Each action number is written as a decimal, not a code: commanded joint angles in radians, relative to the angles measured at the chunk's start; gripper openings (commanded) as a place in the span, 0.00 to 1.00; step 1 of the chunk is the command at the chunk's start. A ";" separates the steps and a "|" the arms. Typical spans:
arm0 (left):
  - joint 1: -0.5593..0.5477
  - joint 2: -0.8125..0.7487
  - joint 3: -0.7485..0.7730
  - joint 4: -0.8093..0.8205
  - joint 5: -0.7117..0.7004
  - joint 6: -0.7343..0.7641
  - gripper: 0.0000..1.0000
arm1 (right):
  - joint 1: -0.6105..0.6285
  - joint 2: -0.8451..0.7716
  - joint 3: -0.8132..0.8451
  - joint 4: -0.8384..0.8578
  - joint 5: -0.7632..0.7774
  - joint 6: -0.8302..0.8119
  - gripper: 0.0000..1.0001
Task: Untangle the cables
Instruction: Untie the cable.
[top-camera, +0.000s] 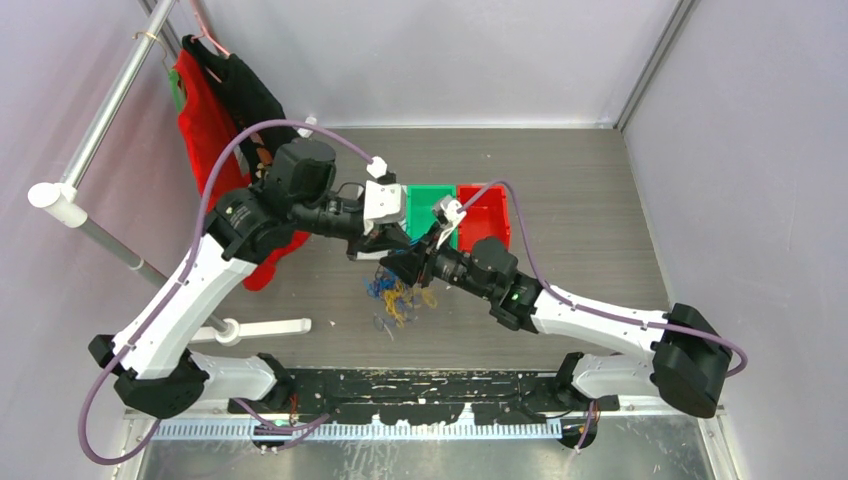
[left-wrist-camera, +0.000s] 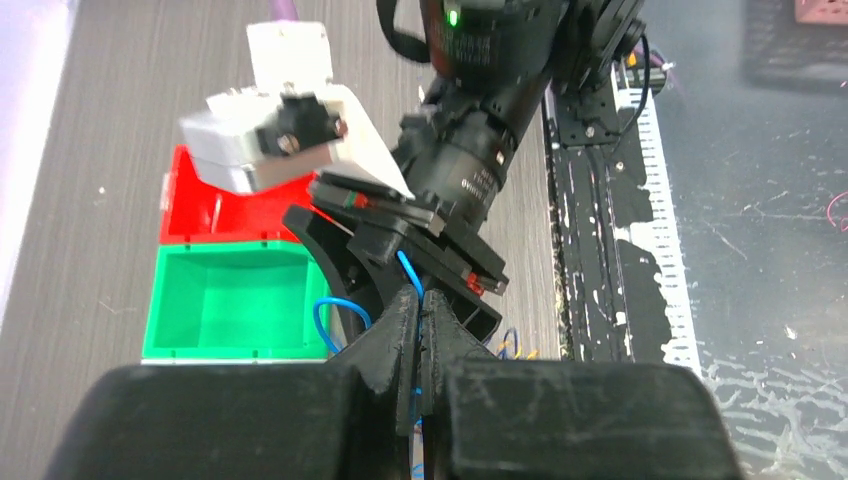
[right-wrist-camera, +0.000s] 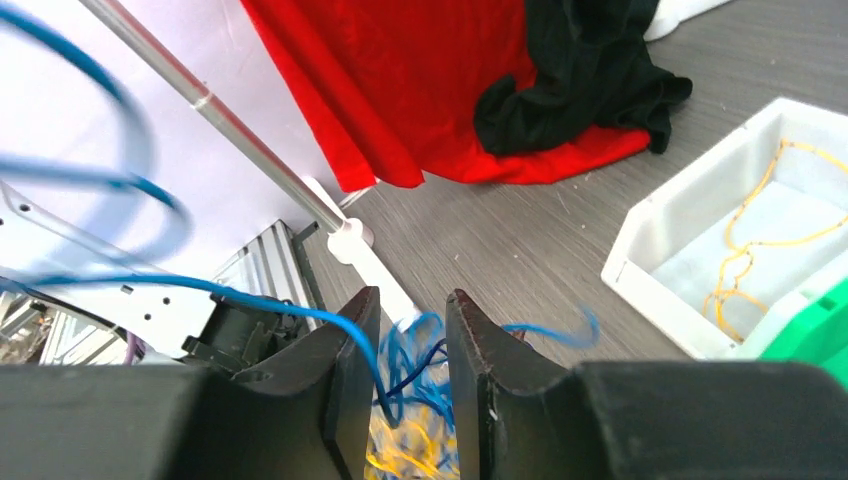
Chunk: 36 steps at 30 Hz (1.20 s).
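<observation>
1. Left gripper (left-wrist-camera: 421, 306): I read the jaws as fully closed. In the left wrist view a blue strand (left-wrist-camera: 408, 272) comes out from between the closed tips, so they are pinched on it. The strand runs up toward the right arm's fingers, which sit just ahead.

2. Right gripper (right-wrist-camera: 410, 302): the jaws stand partly apart, with a clear gap between the two fingers (right-wrist-camera: 350, 380). In the right wrist view the blue strand crosses the inner face of one finger and drops into the gap. I see no clamping on it.

3. The cables (top-camera: 400, 295): a small tangle of blue, yellow-orange and dark strands. It hangs in the air above the tabletop (top-camera: 600, 200) near its middle, directly under and just on the near side of the two grippers, which meet tip to tip above it. A few strands rise from the tangle toward the jaws. One or two loose loops show just beside the tangle on the near side.

4. Surroundings: a green bin (top-camera: 425, 205) and a red bin (top-camera: 490, 215) stand touching side by side, just beyond the grippers. The right wrist view also shows a white bin (right-wrist-camera: 650, 230) with a yellow cable (right-wrist-camera: 745, 230) inside. A red garment (top-camera: 205, 130) and a black garment (top-camera: 240, 85) hang at the far left by a metal rail (top-camera: 110, 100).
</observation>
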 joint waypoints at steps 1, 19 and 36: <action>-0.009 0.006 0.109 0.031 0.066 -0.043 0.00 | 0.002 -0.005 -0.069 0.122 0.046 0.072 0.36; -0.010 0.094 0.388 0.099 -0.035 0.064 0.00 | 0.002 -0.018 -0.212 0.144 0.106 0.131 0.55; -0.010 0.040 0.220 0.118 -0.079 0.108 0.00 | 0.001 -0.338 -0.180 -0.128 0.225 0.052 0.71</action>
